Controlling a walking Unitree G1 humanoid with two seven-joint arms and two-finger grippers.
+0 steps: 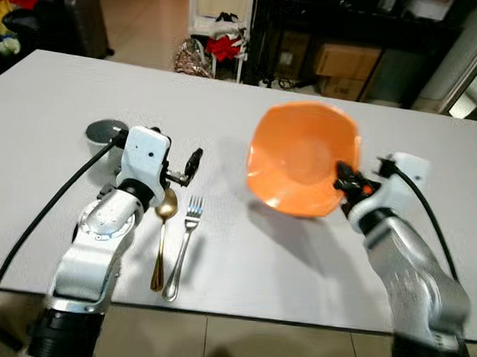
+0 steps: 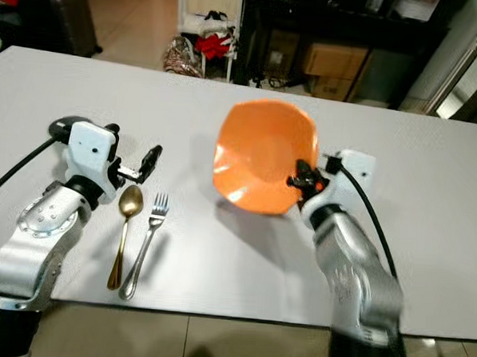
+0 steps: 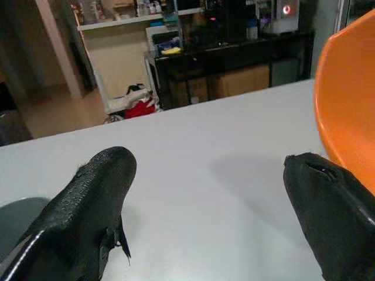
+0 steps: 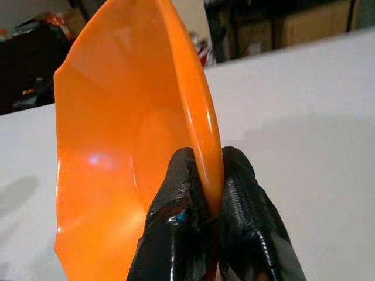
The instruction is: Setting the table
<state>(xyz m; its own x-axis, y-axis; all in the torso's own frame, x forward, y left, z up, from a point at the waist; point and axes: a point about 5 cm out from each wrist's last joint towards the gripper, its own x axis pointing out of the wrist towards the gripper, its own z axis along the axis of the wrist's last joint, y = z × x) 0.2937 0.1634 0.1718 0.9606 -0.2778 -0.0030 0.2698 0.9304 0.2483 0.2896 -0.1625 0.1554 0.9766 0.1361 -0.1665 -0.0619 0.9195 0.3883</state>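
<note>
My right gripper (image 1: 346, 182) is shut on the rim of an orange bowl (image 1: 303, 158) and holds it tilted on edge just above the white table (image 1: 282, 261), right of centre. In the right wrist view both fingertips (image 4: 176, 199) pinch the bowl's rim (image 4: 205, 134). Near the table's front edge, left of centre, a gold spoon (image 1: 162, 238) and a silver fork (image 1: 183, 247) lie side by side. My left gripper (image 1: 187, 169) hovers open just behind their heads, holding nothing. Its two fingers (image 3: 88, 216) stand wide apart over bare table, with the bowl's edge (image 3: 351, 105) to one side.
A mug, dark grey inside, stands on the table behind my left wrist. Beyond the far edge stand a black shelf with cardboard boxes (image 1: 341, 60), a white rack with red cloth (image 1: 223, 43) and a dark suitcase (image 1: 87, 19).
</note>
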